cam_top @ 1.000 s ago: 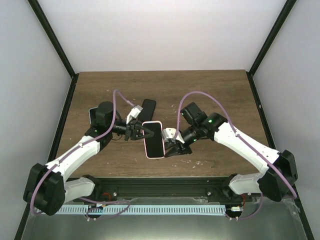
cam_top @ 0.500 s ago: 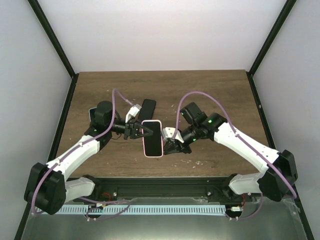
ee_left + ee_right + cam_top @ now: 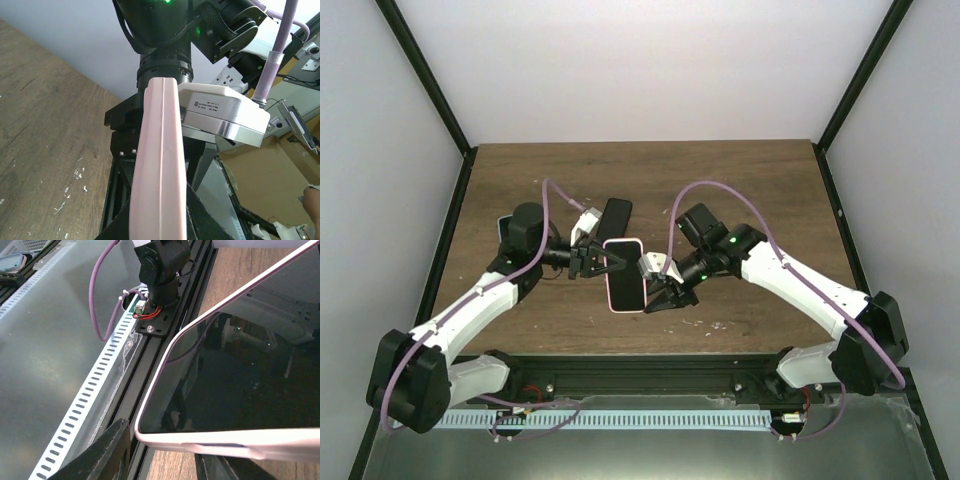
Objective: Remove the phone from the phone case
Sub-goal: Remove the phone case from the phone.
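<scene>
The phone [image 3: 624,276] has a dark screen and sits in a pink case [image 3: 641,262], held well above the table's middle. My left gripper [image 3: 597,262] is shut on the case's left long edge. In the left wrist view the pink case [image 3: 159,165] runs edge-on between the dark fingers [image 3: 112,222]. My right gripper [image 3: 667,292] is open at the phone's near right corner. In the right wrist view the screen [image 3: 250,385] and pink rim [image 3: 200,441] lie just above the spread fingers [image 3: 102,457], which do not clamp the rim.
A second black slab [image 3: 617,214] lies on the wooden table [image 3: 740,190] just behind the phone. A pale object [image 3: 506,227] lies under my left arm. The black frame rail [image 3: 650,372] and perforated strip run along the near edge.
My right gripper has moved slightly left, still at the phone's near right corner. The phone has shifted slightly left. My left gripper keeps its hold.
</scene>
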You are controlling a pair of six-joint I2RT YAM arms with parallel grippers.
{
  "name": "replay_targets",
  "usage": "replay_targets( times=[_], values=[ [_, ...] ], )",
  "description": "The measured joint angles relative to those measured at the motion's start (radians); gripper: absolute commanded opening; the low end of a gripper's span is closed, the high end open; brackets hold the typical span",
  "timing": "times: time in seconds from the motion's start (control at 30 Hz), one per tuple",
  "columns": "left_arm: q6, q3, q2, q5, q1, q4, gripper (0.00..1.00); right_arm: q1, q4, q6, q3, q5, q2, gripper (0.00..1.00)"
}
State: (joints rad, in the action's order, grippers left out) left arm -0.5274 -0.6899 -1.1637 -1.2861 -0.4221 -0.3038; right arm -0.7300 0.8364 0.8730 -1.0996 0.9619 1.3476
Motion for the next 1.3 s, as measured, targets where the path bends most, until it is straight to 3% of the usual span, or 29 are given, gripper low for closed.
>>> replay_targets(
  times=[0.23, 0.4, 0.97, 1.3],
  values=[
    [-0.003, 0.0, 0.006, -0.011, 0.0, -0.026, 0.0, 0.001, -0.003, -0.016, 0.0, 0.006, 0.0, 0.22],
    [-0.027, 0.006, 0.0, -0.034, 0.002, -0.086, 0.0, 0.001, 0.0, -0.015, 0.0, 0.008, 0.0, 0.2],
    [-0.074, 0.024, -0.032, -0.047, 0.016, -0.224, 0.0, -0.001, -0.052, -0.021, 0.0, -0.079, 0.0, 0.19],
    [-0.072, 0.025, -0.044, -0.037, 0.02, -0.235, 0.0, -0.003, -0.055, 0.024, -0.009, -0.13, 0.004, 0.24]
  ],
)
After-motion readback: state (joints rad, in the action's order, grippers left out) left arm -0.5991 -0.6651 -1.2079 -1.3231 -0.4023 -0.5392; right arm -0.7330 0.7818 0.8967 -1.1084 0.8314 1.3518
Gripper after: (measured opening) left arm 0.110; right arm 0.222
